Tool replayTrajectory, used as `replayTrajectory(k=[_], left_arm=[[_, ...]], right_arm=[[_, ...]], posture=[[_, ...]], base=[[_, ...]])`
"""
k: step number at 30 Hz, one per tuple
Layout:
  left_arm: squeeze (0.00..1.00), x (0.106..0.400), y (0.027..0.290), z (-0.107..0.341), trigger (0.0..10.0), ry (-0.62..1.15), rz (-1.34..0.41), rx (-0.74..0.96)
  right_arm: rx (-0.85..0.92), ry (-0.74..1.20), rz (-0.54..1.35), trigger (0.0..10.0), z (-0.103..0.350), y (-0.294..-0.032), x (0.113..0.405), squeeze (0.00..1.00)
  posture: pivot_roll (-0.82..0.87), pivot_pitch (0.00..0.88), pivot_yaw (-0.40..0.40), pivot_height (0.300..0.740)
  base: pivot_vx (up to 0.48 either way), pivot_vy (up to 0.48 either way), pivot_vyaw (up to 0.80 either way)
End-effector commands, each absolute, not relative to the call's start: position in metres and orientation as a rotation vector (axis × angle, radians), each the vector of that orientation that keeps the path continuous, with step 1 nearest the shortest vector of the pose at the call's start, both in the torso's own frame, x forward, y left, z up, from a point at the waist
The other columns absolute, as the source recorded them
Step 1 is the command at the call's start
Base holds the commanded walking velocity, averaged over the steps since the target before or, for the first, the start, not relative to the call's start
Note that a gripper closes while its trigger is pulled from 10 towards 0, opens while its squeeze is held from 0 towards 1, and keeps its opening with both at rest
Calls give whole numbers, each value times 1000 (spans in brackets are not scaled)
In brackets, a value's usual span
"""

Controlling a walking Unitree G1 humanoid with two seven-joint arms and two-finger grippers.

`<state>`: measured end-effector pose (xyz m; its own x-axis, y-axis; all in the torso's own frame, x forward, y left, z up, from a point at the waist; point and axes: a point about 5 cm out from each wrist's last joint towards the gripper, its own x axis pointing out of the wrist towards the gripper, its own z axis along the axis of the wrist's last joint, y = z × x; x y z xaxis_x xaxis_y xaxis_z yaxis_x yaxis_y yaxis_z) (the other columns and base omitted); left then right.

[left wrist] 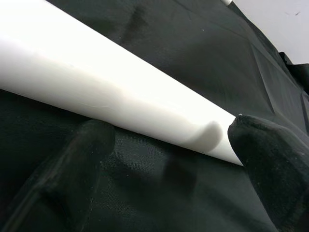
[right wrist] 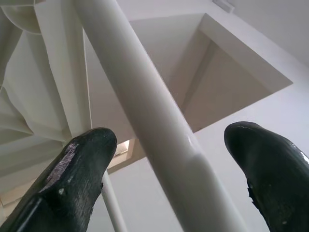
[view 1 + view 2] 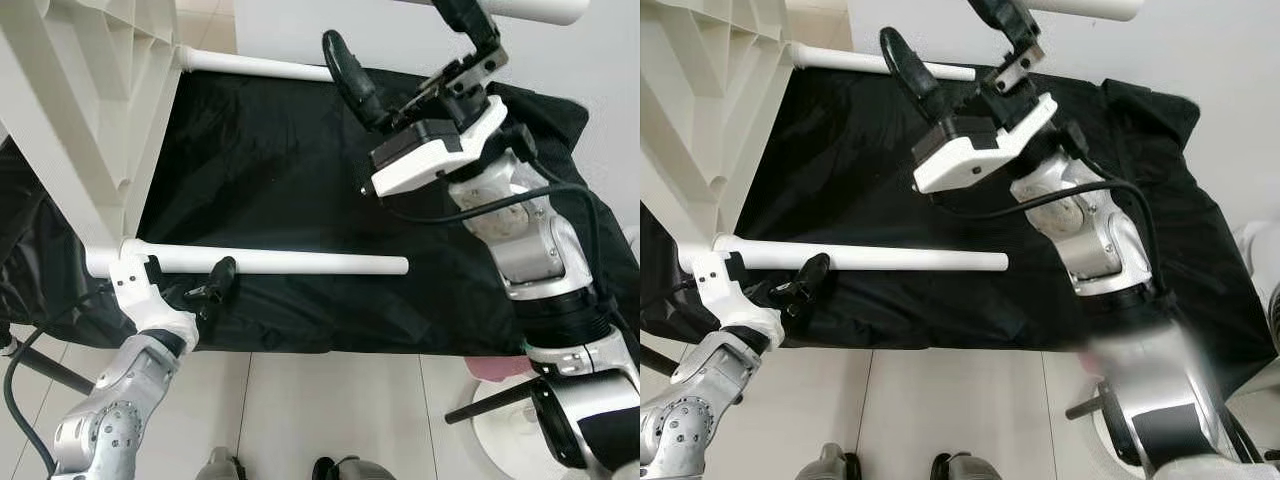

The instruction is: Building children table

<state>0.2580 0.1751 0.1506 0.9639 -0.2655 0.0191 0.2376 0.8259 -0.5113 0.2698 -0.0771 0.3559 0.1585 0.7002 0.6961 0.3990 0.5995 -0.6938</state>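
Note:
A white plastic children's table top stands tilted on its edge at the left, ribbed underside showing. White legs stick out of it sideways. The lower leg runs just above the black cloth. My left gripper is open beside this leg's base, and the leg lies just beyond its fingertips. A second leg lies at the far edge of the cloth. My right gripper is raised and open, with an upper leg passing between its fingers without contact.
The black cloth covers a table ahead, with pale tiles in front of it. A white wall stands behind. My feet show at the near edge. A white round base and a pink object lie at the right.

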Motion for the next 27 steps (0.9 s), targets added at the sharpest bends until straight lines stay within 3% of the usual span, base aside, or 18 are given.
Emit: replayTrajectory(k=[1, 14, 17, 27], left_arm=[[0, 256, 169, 148, 10000, 43, -368, -549], [0, 257, 171, 148, 10000, 33, -359, -553], [0, 257, 172, 149, 10000, 28, -352, -553], [0, 258, 172, 150, 10000, 23, -350, -559]], right_arm=[[-997, -1473, 320, 10000, 360, -71, 267, 0], [-1066, -1331, 307, 10000, 373, -53, 281, 0], [-1053, -1234, 304, 10000, 357, -31, 300, 0], [-1053, -1160, 253, 10000, 340, -14, 317, 0]], posture=[[44, 148, -72, 740], [41, 152, -74, 740], [39, 153, -73, 740], [40, 155, -71, 740]], base=[[0, 0, 0], [0, 0, 0], [0, 0, 0], [0, 0, 0]])
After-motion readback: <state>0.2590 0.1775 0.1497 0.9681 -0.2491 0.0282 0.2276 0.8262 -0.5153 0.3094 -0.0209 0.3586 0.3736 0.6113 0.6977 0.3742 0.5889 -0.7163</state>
